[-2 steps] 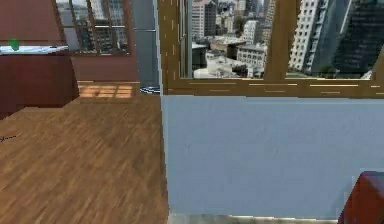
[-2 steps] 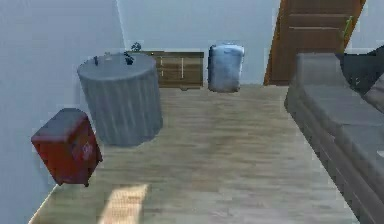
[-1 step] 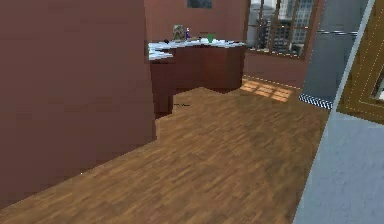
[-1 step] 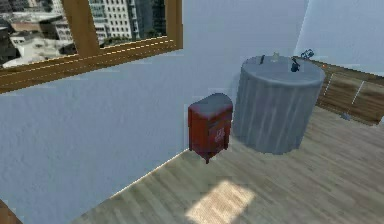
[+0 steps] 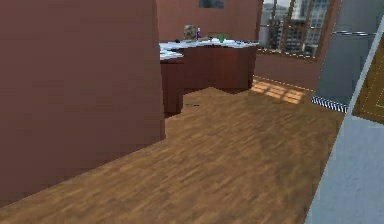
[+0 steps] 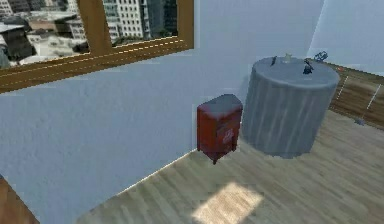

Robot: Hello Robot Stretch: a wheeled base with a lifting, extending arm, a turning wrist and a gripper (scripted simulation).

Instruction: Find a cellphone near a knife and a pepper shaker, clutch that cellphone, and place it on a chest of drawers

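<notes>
A round table (image 6: 285,115) draped in a grey cloth stands at the arm side view's right, against the pale wall. On its top lie a few small things: a dark blob (image 6: 307,69), a light upright bit (image 6: 287,59) and another dark bit (image 6: 320,56) at the far rim. They are too small to name. A low red cabinet (image 6: 220,126) on short legs stands just left of the table. In the forward view, a kitchen counter (image 5: 210,62) with a pale top carries several small things (image 5: 193,35).
A large brown wall block (image 5: 80,85) takes up the forward view's left. Wood floor (image 5: 230,140) runs ahead toward the counter and a window (image 5: 290,25). A grey tall unit (image 5: 345,55) stands at the right. A wide window (image 6: 95,30) sits above the pale wall.
</notes>
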